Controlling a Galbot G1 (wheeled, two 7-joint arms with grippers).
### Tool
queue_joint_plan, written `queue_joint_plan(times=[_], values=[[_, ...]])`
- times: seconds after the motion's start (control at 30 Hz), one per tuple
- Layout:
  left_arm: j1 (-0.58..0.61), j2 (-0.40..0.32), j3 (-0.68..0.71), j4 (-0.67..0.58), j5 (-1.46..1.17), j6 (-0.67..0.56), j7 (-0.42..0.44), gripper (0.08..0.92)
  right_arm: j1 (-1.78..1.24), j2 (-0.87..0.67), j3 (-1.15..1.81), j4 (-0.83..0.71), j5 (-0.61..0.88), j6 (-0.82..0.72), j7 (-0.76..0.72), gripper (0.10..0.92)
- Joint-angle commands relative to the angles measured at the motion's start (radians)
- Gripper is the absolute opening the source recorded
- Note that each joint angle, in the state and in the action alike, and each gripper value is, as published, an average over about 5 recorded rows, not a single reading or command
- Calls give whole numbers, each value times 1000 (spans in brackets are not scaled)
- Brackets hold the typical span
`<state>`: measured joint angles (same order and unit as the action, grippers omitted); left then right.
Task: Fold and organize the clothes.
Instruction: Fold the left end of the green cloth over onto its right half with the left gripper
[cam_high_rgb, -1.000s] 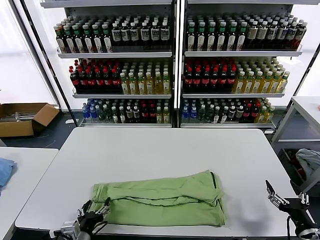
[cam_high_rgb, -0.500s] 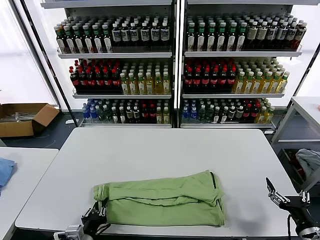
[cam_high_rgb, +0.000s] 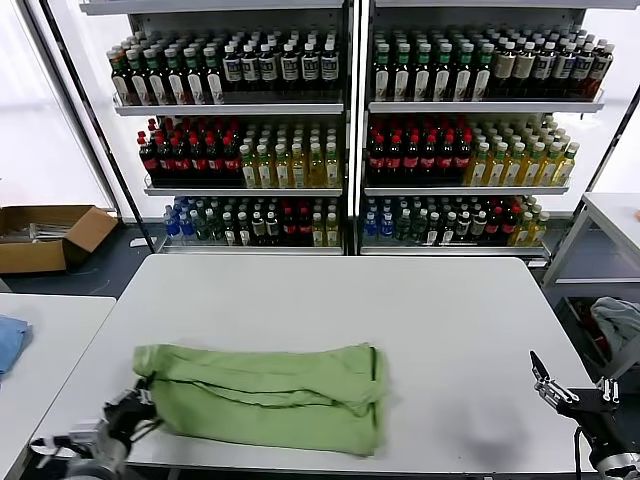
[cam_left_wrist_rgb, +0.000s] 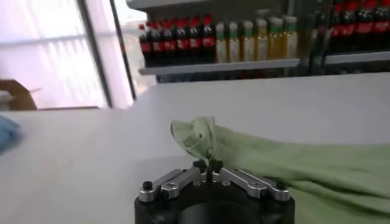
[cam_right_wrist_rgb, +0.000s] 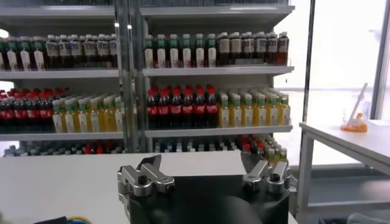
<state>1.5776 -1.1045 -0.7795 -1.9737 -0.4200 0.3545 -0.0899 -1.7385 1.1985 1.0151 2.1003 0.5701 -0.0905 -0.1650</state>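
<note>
A light green shirt (cam_high_rgb: 262, 396) lies folded in a long band near the front edge of the white table (cam_high_rgb: 330, 300), left of the middle, plain green side up. My left gripper (cam_high_rgb: 132, 412) is at the shirt's left end by the table's front left corner, shut on the fabric's edge. In the left wrist view the closed jaws (cam_left_wrist_rgb: 207, 165) pinch a bunched corner of the shirt (cam_left_wrist_rgb: 292, 164). My right gripper (cam_high_rgb: 546, 384) hovers open and empty off the table's front right corner; in the right wrist view (cam_right_wrist_rgb: 201, 162) nothing is between its fingers.
Shelves of bottles (cam_high_rgb: 345, 130) stand behind the table. A second table (cam_high_rgb: 50, 340) with a blue cloth (cam_high_rgb: 8, 340) is at the left, and a cardboard box (cam_high_rgb: 45, 235) lies on the floor. A side table (cam_high_rgb: 610, 215) and a bin holding cloth (cam_high_rgb: 615, 325) are at the right.
The shirt has slid to the left along the front edge, pulled by my left gripper, which moved left with it. The right gripper has barely moved.
</note>
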Motion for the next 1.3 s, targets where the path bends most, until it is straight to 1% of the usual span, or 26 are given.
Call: queue_joint_plan(times=[0.03, 0.1, 0.13, 0.23, 0.3, 0.4, 0.57, 0.7, 0.9, 1.13, 1.3], values=[[-93, 349, -349, 234, -81, -16, 137, 93, -1, 3, -5, 11, 1, 0, 3, 823], [-87, 358, -358, 179, -95, 1, 138, 93, -6, 12, -9, 18, 0, 1, 5, 823], [-83, 351, -352, 139, -104, 11, 136, 93, -10, 17, -10, 21, -1, 3, 7, 823], [-82, 301, -296, 6, -144, 49, 118, 93, -25, 32, -17, 29, -2, 8, 11, 823], [-93, 254, -238, -70, -173, 71, 102, 93, -33, 41, -21, 30, -4, 13, 15, 823], [-107, 193, -141, -151, -192, 83, 85, 93, -44, 53, -23, 30, -6, 17, 20, 823], [-94, 125, 26, -234, -186, 100, 57, 93, -63, 59, -15, 34, -5, 21, 23, 823], [-86, 65, 148, -237, -105, 97, 56, 93, -66, 68, -13, 44, -5, 18, 26, 823], [-75, -16, 272, -153, -30, 95, 72, 93, -77, 80, -12, 66, -7, 13, 26, 823], [-46, -84, 384, -99, 44, 105, 85, 93, -84, 86, -1, 67, -7, 13, 27, 823], [-41, -105, 417, -115, 68, 109, 88, 96, -82, 96, -7, 65, -13, 13, 27, 823]])
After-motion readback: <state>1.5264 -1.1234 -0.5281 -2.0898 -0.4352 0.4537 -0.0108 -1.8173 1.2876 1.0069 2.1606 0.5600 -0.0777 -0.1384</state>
